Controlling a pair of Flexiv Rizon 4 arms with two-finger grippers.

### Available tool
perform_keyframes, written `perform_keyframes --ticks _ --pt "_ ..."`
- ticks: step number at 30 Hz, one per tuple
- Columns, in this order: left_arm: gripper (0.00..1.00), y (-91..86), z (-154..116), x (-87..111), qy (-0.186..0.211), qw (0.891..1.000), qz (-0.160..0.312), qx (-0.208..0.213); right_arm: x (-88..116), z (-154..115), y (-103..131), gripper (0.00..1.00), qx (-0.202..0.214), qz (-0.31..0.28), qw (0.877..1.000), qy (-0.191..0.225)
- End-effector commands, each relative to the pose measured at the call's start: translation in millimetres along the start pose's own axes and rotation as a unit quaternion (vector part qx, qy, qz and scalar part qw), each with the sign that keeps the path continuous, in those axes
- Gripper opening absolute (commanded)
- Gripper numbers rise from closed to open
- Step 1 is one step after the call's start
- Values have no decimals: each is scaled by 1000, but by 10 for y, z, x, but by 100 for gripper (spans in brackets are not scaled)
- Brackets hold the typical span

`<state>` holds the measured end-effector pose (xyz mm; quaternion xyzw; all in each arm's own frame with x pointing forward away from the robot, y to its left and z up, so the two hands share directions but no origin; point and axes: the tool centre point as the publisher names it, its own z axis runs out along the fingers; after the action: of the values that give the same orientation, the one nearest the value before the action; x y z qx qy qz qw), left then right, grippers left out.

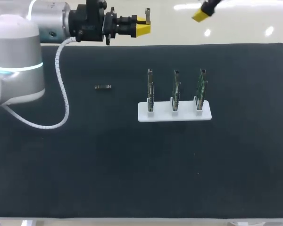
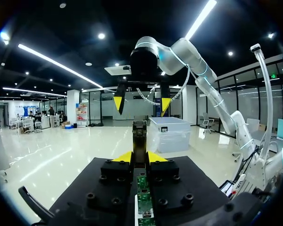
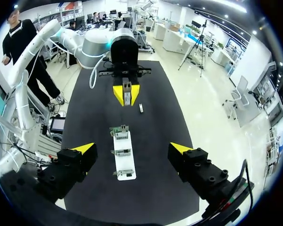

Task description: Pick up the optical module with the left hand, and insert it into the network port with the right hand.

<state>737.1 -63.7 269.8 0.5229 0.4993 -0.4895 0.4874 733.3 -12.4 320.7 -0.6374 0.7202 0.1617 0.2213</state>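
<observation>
1. Seen from overhead, the small dark module [image 1: 103, 87] lies flat and alone on the black mat [image 1: 132, 165]. It sits well to the left of a white stand [image 1: 162, 116] holding three circuit boards [image 1: 175, 89] upright in a row.
2. The module's long axis runs side to side across the table, parallel to the row of boards. It is too small to tell which end faces the stand.
3. The left gripper [image 1: 142, 29] hangs over the mat's far edge, apart from the module. Its yellow tips are drawn close together, with a thin grey strip showing between them.
4. Only the wrist views show both fingers of the right gripper [image 3: 132, 148]. Its fingers are spread wide and empty above the stand, with the module and left gripper ahead of it.
5. The head view catches just one yellow tip of the right gripper.
6. The left wrist view looks out at the right gripper, whose tips are parted in the air. The module appears only in the other two views.
</observation>
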Motion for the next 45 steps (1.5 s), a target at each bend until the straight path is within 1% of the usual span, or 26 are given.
perform_keyframes --ticks 1,3,6,11,15,17,18,21,22,23,24,25,31,32,33,34,35,37,38,40,43,45 --pt "0 -15 2 5 -1 1000 1 -3 -341 122 -145 100 -34 -10 999 19" --pt "0 -15 2 5 -1 1000 1 -3 -425 169 -166 100 -38 -19 999 18" --pt "0 -15 2 5 -1 1000 1 -3 -500 212 -188 100 -42 -19 999 15" --pt "0 -15 2 5 -1 1000 1 -3 -663 326 -172 100 -51 -27 998 15" --pt "0 -15 2 5 -1 1000 1 -3 -747 429 -142 100 -58 -30 998 2" --pt "0 -15 2 5 -1 1000 1 -3 -773 466 -126 100 -64 -30 997 4" --pt "0 -15 2 5 -1 1000 1 -3 -781 481 -119 97 -65 -29 997 5" --pt "0 -15 2 5 -1 1000 1 -3 -782 498 -85 100 -68 -27 997 3" --pt "0 -15 2 5 -1 1000 1 -3 -777 500 -71 87 -68 -26 997 3" --pt "0 -15 2 5 -1 1000 1 -3 -774 503 -61 83 -68 -24 997 3" --pt "0 -15 2 5 -1 1000 1 -3 -771 504 -47 84 -68 -23 997 3" --pt "0 -15 2 5 -1 1000 1 -3 -773 505 -35 88 -68 -22 997 3" --pt "0 -15 2 5 -1 1000 1 -3 -774 523 26 88 -69 -16 997 4" --pt "0 -15 2 5 -1 1000 1 -3 -776 528 35 91 -70 -14 997 4" --pt "0 -15 2 5 -1 1000 1 -3 -779 535 44 91 -70 -14 997 5" --pt "0 -15 2 5 -1 1000 1 -3 -780 542 52 88 -71 -13 997 5" --pt "0 -15 2 5 -1 1000 1 -3 -777 550 62 90 -71 -11 997 5" --pt "0 -15 2 5 -1 1000 1 -3 -773 559 81 87 -71 -7 997 5" --pt "0 -15 2 5 -1 1000 1 -3 -768 564 96 89 -70 -5 998 5" --pt "0 -15 2 5 -1 1000 1 -3 -766 567 115 87 -68 -1 998 4" --pt "0 -15 2 5 -1 1000 1 -3 -774 567 143 87 -65 3 998 5" --pt "0 -15 2 5 -1 1000 1 -3 -775 569 151 84 -63 6 998 9"
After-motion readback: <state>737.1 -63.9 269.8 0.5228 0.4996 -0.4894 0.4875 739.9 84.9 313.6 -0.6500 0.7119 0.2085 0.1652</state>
